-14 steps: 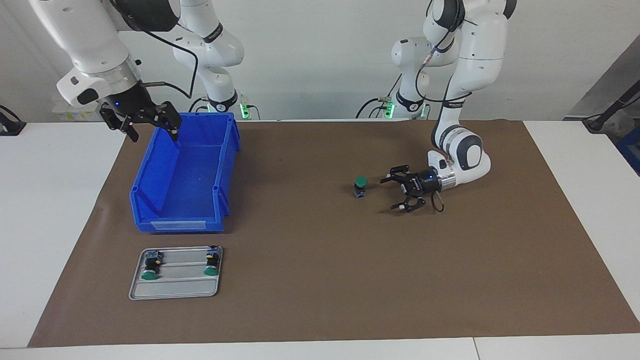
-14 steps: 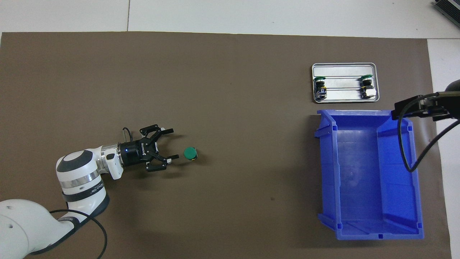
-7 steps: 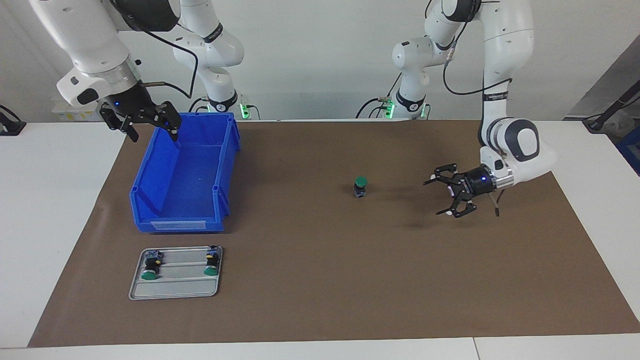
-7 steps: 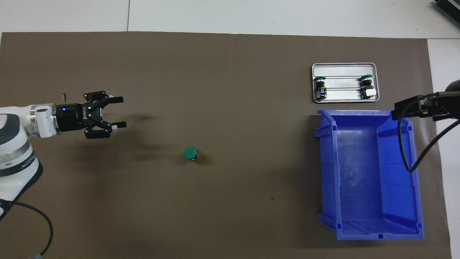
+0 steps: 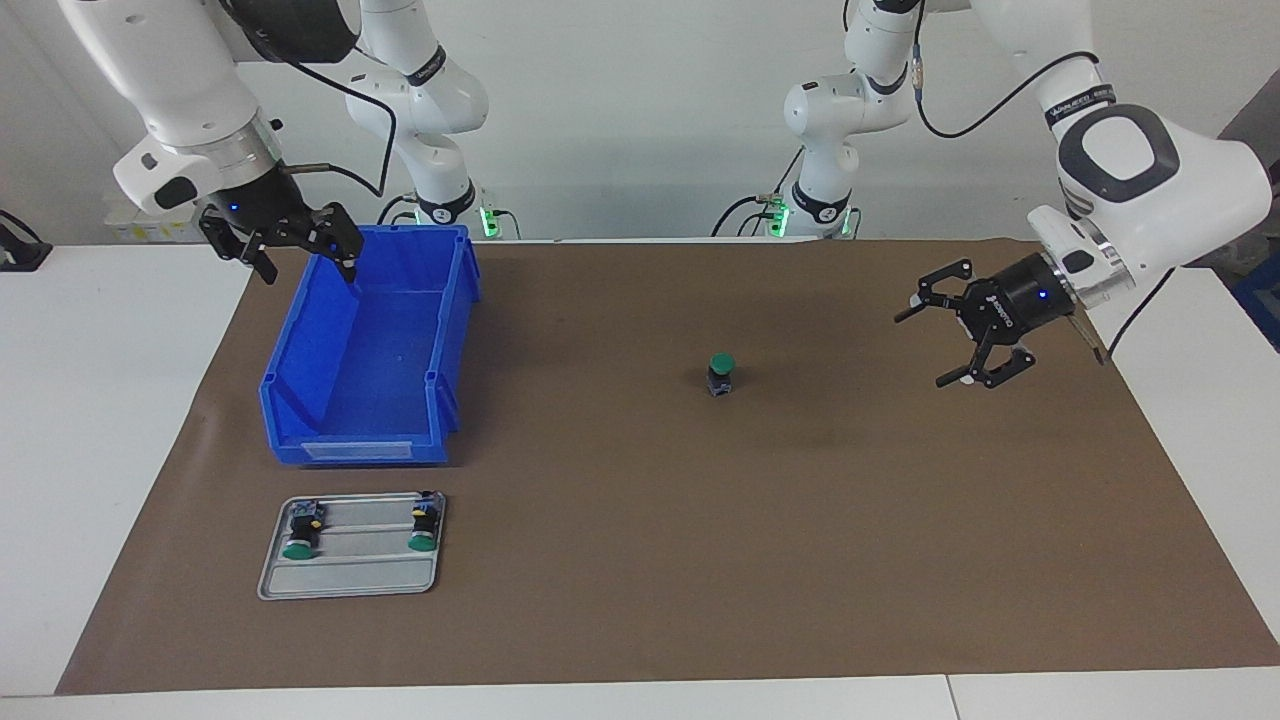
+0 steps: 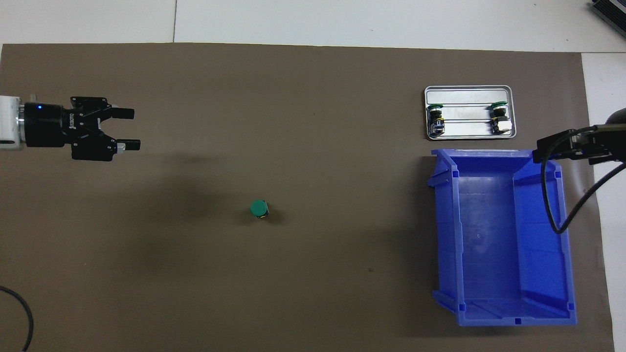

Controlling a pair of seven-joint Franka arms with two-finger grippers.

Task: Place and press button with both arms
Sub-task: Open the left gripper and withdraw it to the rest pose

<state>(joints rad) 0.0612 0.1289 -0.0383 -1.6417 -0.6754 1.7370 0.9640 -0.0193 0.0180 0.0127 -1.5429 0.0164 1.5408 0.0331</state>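
Observation:
A button (image 5: 720, 372) with a green cap stands upright on the brown mat (image 5: 640, 560), cap up, with nothing touching it; it is also seen from above as the button (image 6: 258, 209). My left gripper (image 5: 927, 347) hangs open and empty above the mat, well away from the button toward the left arm's end of the table. From above, the left gripper (image 6: 135, 129) is tilted with its fingers pointing down and along the table. My right gripper (image 5: 308, 272) waits open and empty over the tray-side corner of a blue bin (image 5: 370, 440).
The blue bin (image 6: 503, 313) is empty. A small metal tray (image 5: 350, 583) lies farther from the robots than the bin, with two more green-capped buttons (image 5: 298, 545) (image 5: 422, 538) lying on it. White table (image 5: 90, 420) surrounds the mat.
The left gripper, open beside the button a second ago, has drawn back toward the left arm's end of the table and risen. The button stays put. The right arm has not moved.

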